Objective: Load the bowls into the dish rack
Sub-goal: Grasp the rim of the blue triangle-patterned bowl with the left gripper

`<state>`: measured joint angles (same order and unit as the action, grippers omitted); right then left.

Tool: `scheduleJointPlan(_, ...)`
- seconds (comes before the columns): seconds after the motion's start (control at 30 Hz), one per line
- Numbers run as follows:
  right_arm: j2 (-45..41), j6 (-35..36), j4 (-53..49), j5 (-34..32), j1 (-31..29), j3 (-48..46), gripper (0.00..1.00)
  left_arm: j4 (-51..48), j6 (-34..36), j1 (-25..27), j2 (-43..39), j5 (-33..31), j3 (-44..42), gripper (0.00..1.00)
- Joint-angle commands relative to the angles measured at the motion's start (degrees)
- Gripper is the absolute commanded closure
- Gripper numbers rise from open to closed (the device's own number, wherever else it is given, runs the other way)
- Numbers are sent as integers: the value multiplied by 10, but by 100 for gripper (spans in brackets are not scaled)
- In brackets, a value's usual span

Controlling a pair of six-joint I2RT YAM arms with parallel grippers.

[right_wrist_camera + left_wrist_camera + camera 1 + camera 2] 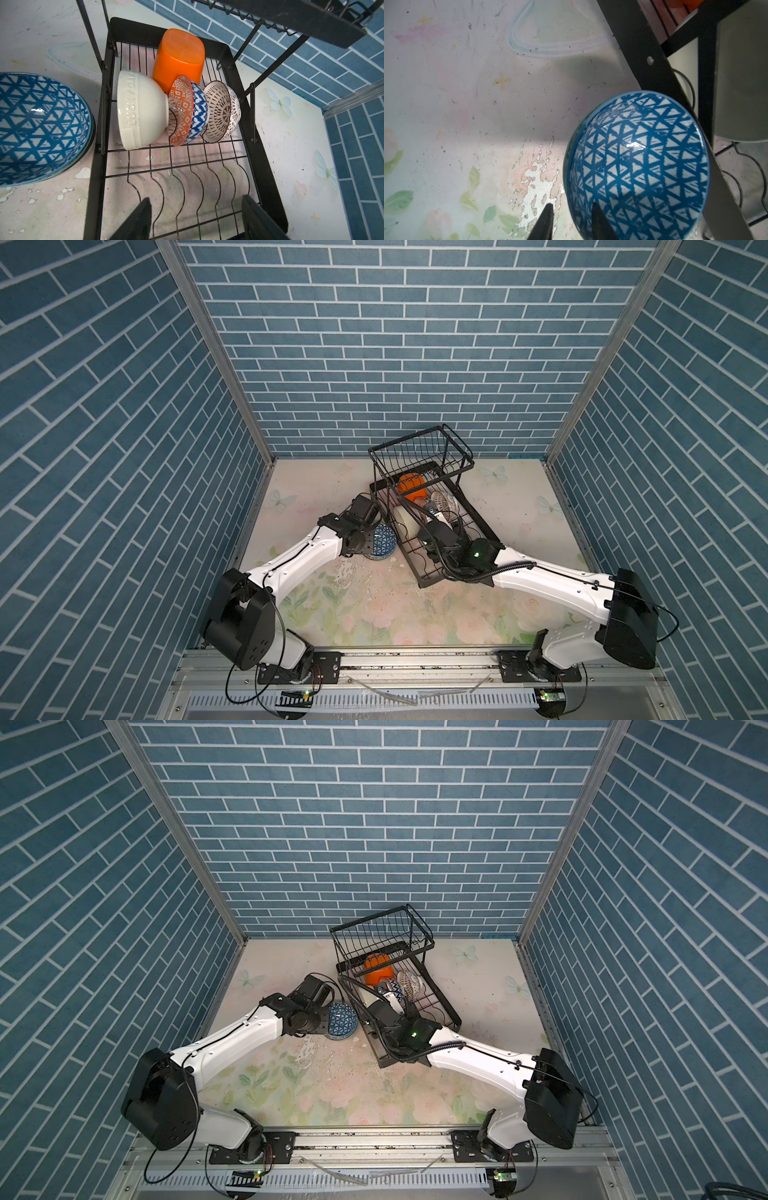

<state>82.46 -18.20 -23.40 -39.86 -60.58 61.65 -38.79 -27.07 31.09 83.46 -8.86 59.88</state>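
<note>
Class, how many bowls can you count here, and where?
5. Four stand in the dish rack: orange bowl, cream bowl, orange-and-blue bowl, brown-patterned bowl. The blue triangle bowl sits on the table beside it. Others may be hidden.

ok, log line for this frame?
left gripper: jaws astride blue bowl rim | right gripper: open, empty, over dish rack | racked: orange bowl, cream bowl, red-blue bowl, brown bowl

Blue brick walls (415, 344) — floral tabletop (374, 614)

Rack (267, 166) nr end free; 4 bowls (141, 110) block far end.
</note>
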Motion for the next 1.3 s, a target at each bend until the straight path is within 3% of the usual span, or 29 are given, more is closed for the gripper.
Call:
scheduleJointPlan(0.0,9,-27,-14,3,2,-4,31,-1,7,-4,12,3,13,70)
scheduleJointPlan(0.83,25,-25,-15,4,2,8,32,20,13,-6,-8,-5,-3,100)
scheduleJointPlan(1.27,26,-23,-3,28,2,11,32,28,15,-12,-42,18,-1,100)
